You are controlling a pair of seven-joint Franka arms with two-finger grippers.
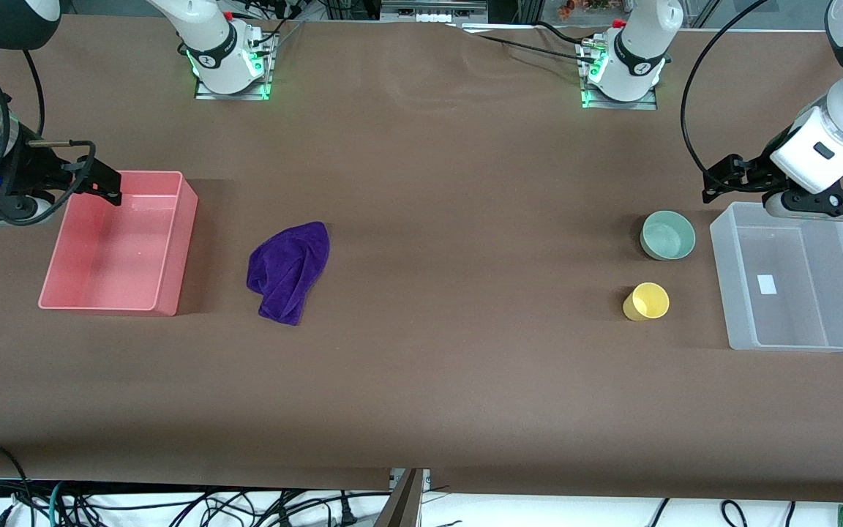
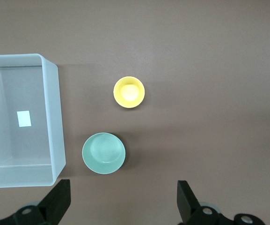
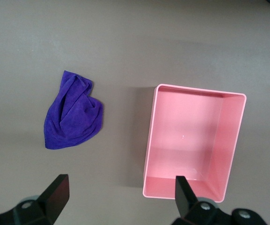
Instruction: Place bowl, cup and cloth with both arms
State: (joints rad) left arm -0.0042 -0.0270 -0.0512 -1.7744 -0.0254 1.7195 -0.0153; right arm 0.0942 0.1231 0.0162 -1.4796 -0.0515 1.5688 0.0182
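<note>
The pale green bowl [image 1: 668,235] stands on the brown table next to a clear bin, and it also shows in the left wrist view [image 2: 104,153]. The yellow cup [image 1: 646,301] stands upright nearer to the front camera than the bowl [image 2: 129,92]. The purple cloth [image 1: 288,271] lies crumpled beside a pink bin [image 3: 73,111]. My left gripper [image 1: 721,179] is open and empty in the air [image 2: 123,197], above the table by the clear bin's corner. My right gripper [image 1: 96,179] is open and empty [image 3: 120,194], over the pink bin's edge.
An empty pink bin [image 1: 180,241] sits toward the right arm's end of the table [image 3: 149,150]. An empty clear plastic bin [image 1: 721,271] sits toward the left arm's end [image 2: 55,122]. Both arm bases stand along the table's edge farthest from the front camera.
</note>
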